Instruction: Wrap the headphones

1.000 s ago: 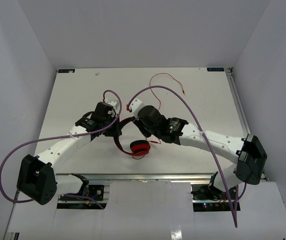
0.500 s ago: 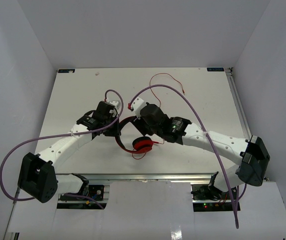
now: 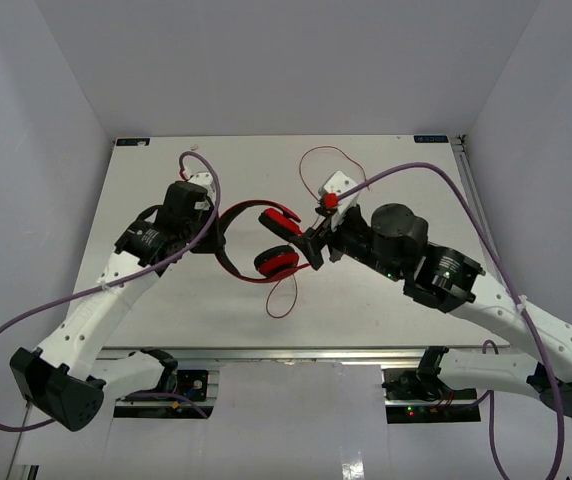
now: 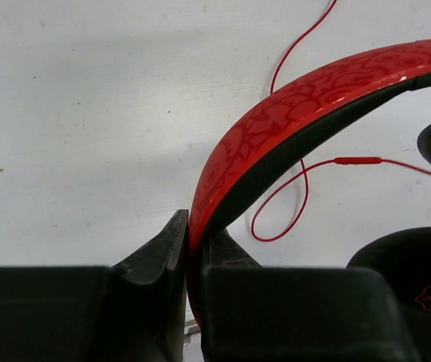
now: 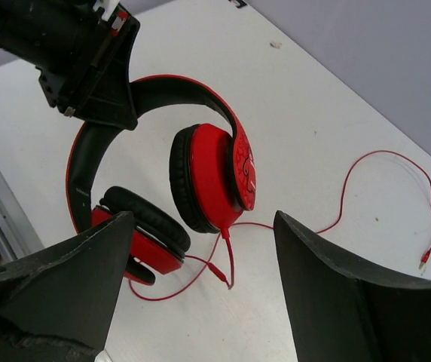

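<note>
The red and black headphones (image 3: 266, 245) are at the table's middle. My left gripper (image 3: 211, 235) is shut on the red headband (image 4: 306, 105), which passes between its jaws (image 4: 193, 241). The left gripper also shows at the upper left of the right wrist view (image 5: 87, 68). My right gripper (image 3: 314, 245) is open and empty, just right of the two earcups. In its own view (image 5: 204, 219) the upper earcup (image 5: 215, 173) and the lower earcup (image 5: 144, 234) sit between and beyond its fingers. The thin red cable (image 5: 223, 264) loops under the earcups. It runs out to the plug (image 5: 424, 259).
One cable loop (image 3: 284, 295) lies in front of the earcups, another (image 3: 331, 160) lies toward the table's back. Thick purple arm cables (image 3: 436, 170) arch over both arms. Grey walls stand close on three sides. The table's near edge (image 3: 296, 350) runs by the arm bases.
</note>
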Action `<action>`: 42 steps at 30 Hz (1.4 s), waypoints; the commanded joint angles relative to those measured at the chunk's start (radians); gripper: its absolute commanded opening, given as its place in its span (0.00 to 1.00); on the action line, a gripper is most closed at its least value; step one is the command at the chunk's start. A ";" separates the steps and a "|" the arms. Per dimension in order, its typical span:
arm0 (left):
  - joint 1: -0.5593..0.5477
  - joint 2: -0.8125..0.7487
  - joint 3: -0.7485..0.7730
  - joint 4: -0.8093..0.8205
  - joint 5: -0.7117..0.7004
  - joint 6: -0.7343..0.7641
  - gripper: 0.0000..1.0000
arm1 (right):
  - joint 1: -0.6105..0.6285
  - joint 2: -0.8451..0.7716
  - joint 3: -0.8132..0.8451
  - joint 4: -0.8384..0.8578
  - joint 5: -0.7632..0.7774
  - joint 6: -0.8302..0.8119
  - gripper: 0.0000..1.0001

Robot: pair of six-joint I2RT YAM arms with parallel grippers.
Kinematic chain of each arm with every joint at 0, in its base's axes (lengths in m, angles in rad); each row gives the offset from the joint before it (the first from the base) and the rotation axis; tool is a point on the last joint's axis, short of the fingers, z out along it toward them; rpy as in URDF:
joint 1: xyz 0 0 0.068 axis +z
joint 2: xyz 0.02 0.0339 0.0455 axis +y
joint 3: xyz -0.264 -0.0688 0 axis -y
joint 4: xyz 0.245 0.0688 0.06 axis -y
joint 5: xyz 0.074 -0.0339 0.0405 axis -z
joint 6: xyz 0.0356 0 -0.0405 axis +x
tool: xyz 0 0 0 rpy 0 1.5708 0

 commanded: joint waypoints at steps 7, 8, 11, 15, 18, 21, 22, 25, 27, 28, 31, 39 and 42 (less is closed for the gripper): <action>0.002 -0.195 0.169 -0.119 -0.003 -0.062 0.00 | 0.000 -0.238 -0.142 0.070 -0.176 -0.055 0.83; 0.002 -0.222 0.173 -0.121 -0.001 -0.068 0.00 | -0.001 -0.265 -0.170 0.082 -0.203 -0.061 0.83; 0.002 -0.273 0.199 -0.118 0.015 -0.093 0.00 | -0.001 -0.324 -0.233 0.137 -0.291 -0.072 0.83; 0.002 -0.318 0.235 -0.099 0.070 -0.138 0.00 | -0.001 -0.373 -0.335 0.242 -0.340 -0.068 0.84; 0.002 -0.331 0.252 -0.078 0.154 -0.175 0.00 | -0.001 -0.365 -0.394 0.326 -0.371 -0.056 0.84; 0.002 -0.353 0.264 -0.057 0.202 -0.204 0.00 | -0.001 -0.351 -0.453 0.411 -0.381 -0.034 0.84; 0.002 -0.357 0.267 -0.053 0.207 -0.212 0.00 | -0.001 -0.348 -0.474 0.442 -0.384 -0.028 0.84; 0.002 -0.370 0.279 -0.048 0.217 -0.226 0.00 | 0.000 -0.336 -0.541 0.521 -0.387 -0.012 0.84; 0.002 -0.379 0.283 -0.047 0.225 -0.234 0.00 | -0.001 -0.332 -0.573 0.576 -0.375 -0.003 0.84; 0.002 -0.383 0.281 -0.044 0.228 -0.239 0.00 | 0.000 -0.334 -0.605 0.621 -0.373 0.002 0.84; 0.002 -0.397 0.264 -0.031 0.243 -0.252 0.00 | 0.000 -0.340 -0.704 0.759 -0.390 0.016 0.83; 0.002 -0.439 0.211 0.025 0.302 -0.293 0.00 | 0.000 -0.305 -0.799 0.924 -0.431 -0.008 0.82; 0.002 -0.452 0.197 0.047 0.330 -0.312 0.00 | 0.000 -0.290 -0.827 0.971 -0.434 -0.023 0.82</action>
